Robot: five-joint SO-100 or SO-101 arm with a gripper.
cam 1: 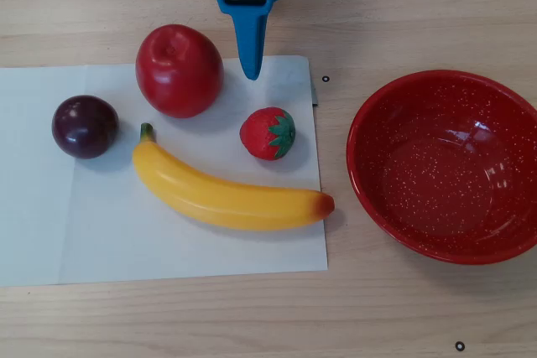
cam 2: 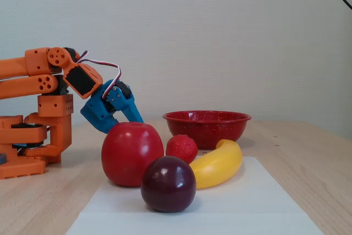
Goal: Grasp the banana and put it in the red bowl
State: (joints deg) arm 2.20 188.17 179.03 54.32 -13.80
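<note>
The yellow banana (cam 1: 225, 194) lies on a white paper sheet (cam 1: 126, 241), green stem at its left, orange-red end at its right; in the fixed view the banana (cam 2: 219, 163) shows partly behind the plum. The red bowl (cam 1: 445, 165) stands empty on the wood to the right of the sheet, and it appears farther back as the red bowl (cam 2: 207, 127) in the fixed view. My blue gripper (cam 1: 250, 73) hangs open at the sheet's top edge, above the strawberry and well clear of the banana. In the fixed view the gripper (cam 2: 137, 120) has its tip behind the apple.
A red apple (cam 1: 179, 70), a dark plum (cam 1: 85, 126) and a red strawberry (cam 1: 268, 132) share the sheet with the banana. The orange arm base (cam 2: 33, 136) stands at the left in the fixed view. Bare wooden table (cam 1: 252, 316) surrounds the sheet.
</note>
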